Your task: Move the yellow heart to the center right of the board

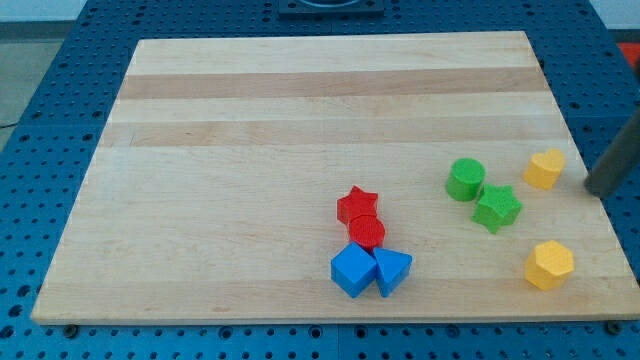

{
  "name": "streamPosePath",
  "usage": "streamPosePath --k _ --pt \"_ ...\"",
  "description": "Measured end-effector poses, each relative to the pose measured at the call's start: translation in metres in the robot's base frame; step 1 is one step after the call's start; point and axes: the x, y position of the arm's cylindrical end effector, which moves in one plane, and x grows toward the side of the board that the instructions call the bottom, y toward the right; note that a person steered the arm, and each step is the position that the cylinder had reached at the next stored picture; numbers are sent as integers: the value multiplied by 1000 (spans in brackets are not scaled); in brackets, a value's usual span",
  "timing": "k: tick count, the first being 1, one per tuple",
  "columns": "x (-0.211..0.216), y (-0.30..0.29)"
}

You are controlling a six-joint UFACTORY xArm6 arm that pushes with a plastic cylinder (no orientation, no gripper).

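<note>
your yellow heart (544, 169) is sitting at the board's (300, 120) right edge, abt mid-height — my tip (592, 189) is moving just to its right, slightly lower, not touching. no fingers here, just a bare rod. green cylinder (465, 179) is lying on the heart's left.

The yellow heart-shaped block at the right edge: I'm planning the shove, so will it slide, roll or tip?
The yellow heart-shaped block looks squat and flat-bottomed, so it probably slides rather than rolls or tips. Its uneven outline may make it turn if my tip, just to its right, pushes off-centre.
</note>
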Motion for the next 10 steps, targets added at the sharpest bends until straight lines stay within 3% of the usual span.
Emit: streamPosePath --k 1,4,6,7,10 --pt "1 -24" --pt "-70 -60" --pt "-42 -118" --pt "-67 -131" --pt "-82 -82"
